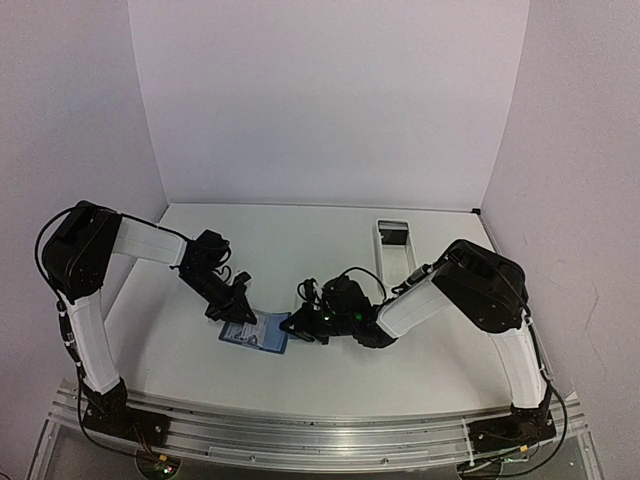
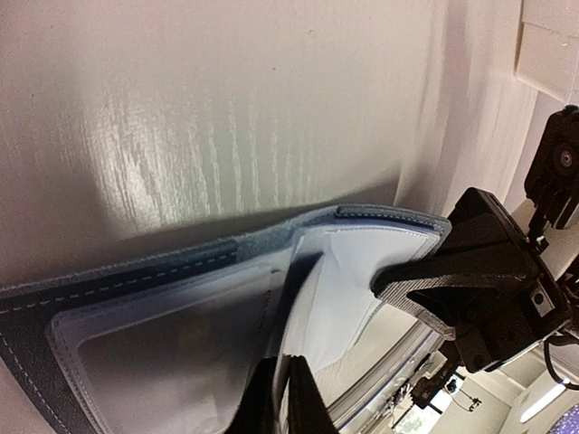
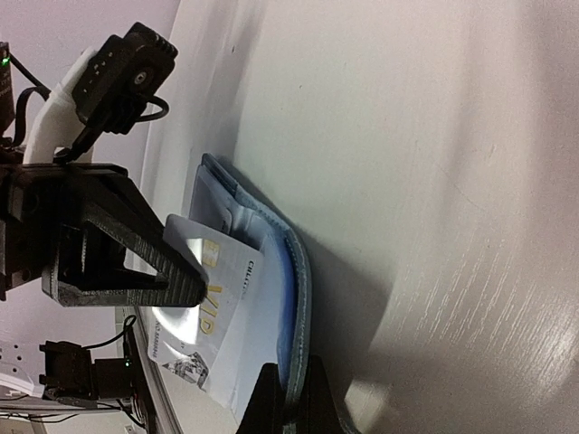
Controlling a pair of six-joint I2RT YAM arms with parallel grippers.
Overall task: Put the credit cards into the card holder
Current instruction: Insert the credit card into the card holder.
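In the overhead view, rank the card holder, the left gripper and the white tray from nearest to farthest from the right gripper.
1. card holder, clamped by the right gripper itself
2. left gripper, at the card over the holder
3. white tray, back right

Figure: we see the blue card holder (image 1: 255, 334) lying open on the white table (image 1: 300, 240), pale inside upward, and a white, gold-lettered credit card (image 3: 226, 316) lying against that inside.

Pale lilac walls (image 1: 330, 100) on three sides, glossy white table (image 1: 290, 235), aluminium rails (image 1: 300, 425) at front
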